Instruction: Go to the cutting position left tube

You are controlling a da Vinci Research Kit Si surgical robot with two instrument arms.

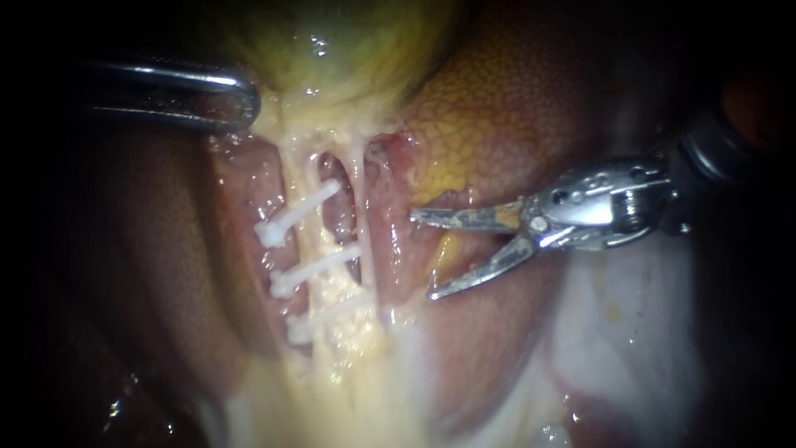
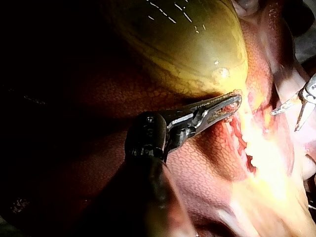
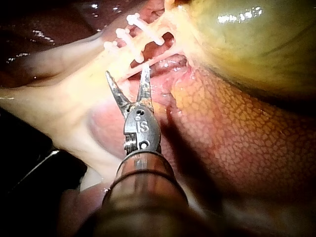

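White clips (image 1: 308, 207) cross the left tube (image 1: 317, 241), which runs top to bottom at frame centre. The right instrument (image 1: 423, 255), jaws wide, lies to its right with the thinner tube (image 1: 362, 217) between. The left instrument (image 1: 236, 99) grips the gallbladder (image 1: 348, 41) at upper left.

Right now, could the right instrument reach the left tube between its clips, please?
Probably yes, with care. The right instrument is open and close by, facing the left tube. But the thin right tube lies in its path, so it would have to pass over that.
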